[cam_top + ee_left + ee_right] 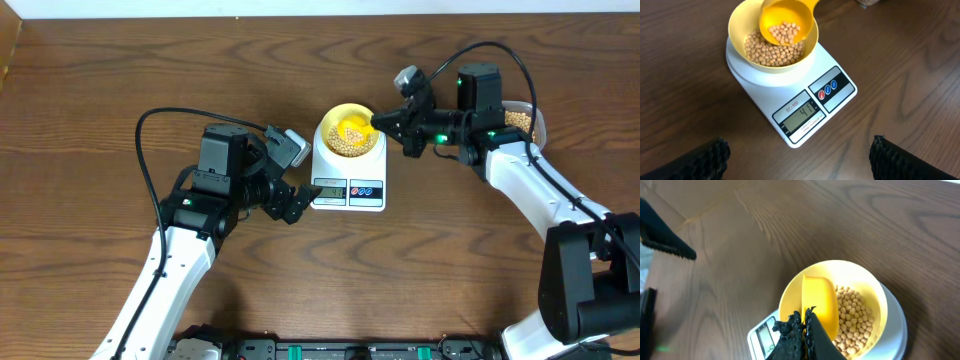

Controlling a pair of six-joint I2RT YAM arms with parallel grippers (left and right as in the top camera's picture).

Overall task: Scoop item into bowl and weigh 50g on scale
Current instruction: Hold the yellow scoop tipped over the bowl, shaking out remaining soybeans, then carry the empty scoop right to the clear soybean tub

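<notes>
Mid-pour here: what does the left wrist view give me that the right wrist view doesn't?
Only left wrist: the display legibly reading 41, the three buttons, and beans lying in the scoop. Only right wrist: the right end effector shut on the scoop's handle. Both: the bowl holding beans on the scale, scoop over it.
</notes>
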